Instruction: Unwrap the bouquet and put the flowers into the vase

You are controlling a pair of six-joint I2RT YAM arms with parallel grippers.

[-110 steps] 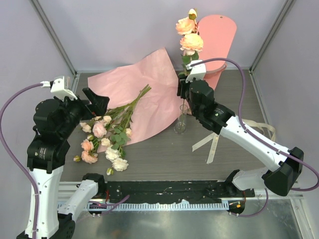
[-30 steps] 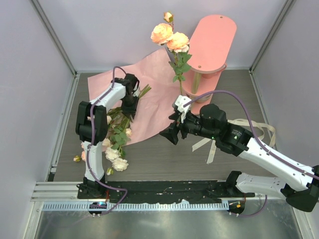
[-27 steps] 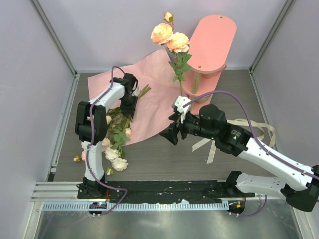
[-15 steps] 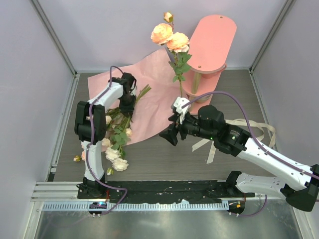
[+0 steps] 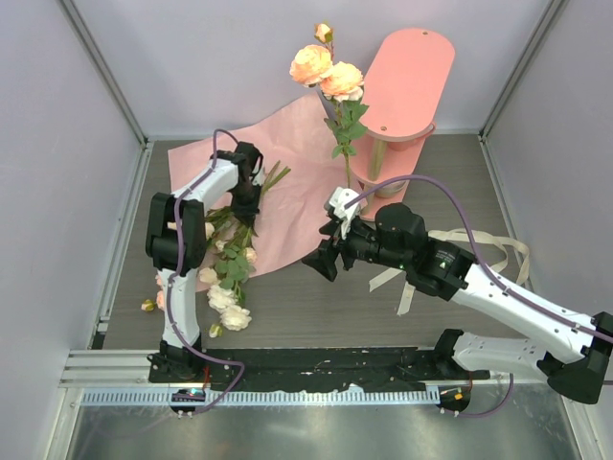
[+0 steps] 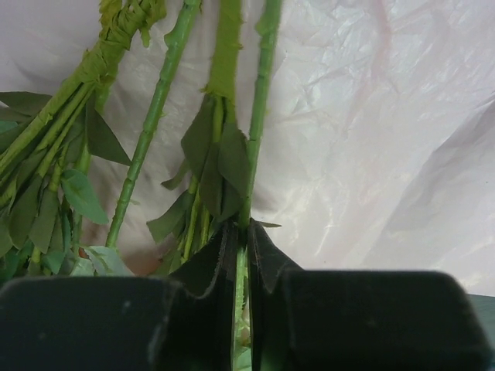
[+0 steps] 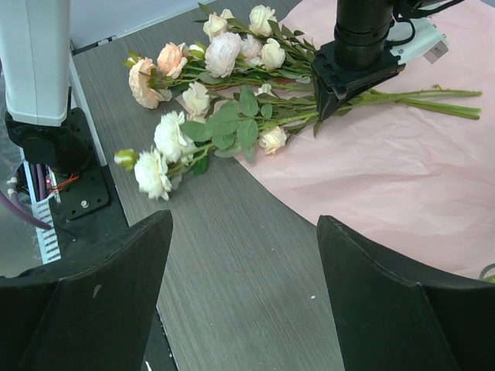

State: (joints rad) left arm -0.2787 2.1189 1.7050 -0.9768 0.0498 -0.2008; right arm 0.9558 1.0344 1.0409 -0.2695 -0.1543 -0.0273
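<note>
The bouquet is undone: its pink paper (image 5: 292, 187) lies open and flat, and loose flowers (image 5: 226, 264) with pink, peach and cream heads lie across its left edge. My left gripper (image 5: 251, 211) points down onto their green stems and is shut on one thin stem (image 6: 259, 116). The right wrist view shows it (image 7: 329, 104) pinning the stems beside the flowers (image 7: 224, 58). A few roses (image 5: 326, 72) stand upright on a leafy stem; the vase is hidden behind my right wrist. My right gripper (image 5: 321, 261) hovers open over the table (image 7: 255, 255), holding nothing.
A pink tiered shelf (image 5: 412, 81) stands at the back right. Cream ribbon (image 5: 498, 251) lies on the table beneath my right arm. Grey walls close in the left, back and right sides. Two loose buds (image 5: 148, 305) lie at the far left.
My left gripper has closed down onto a stem, and the lying flowers have shifted slightly. My right arm has edged a little to the left, still open.
</note>
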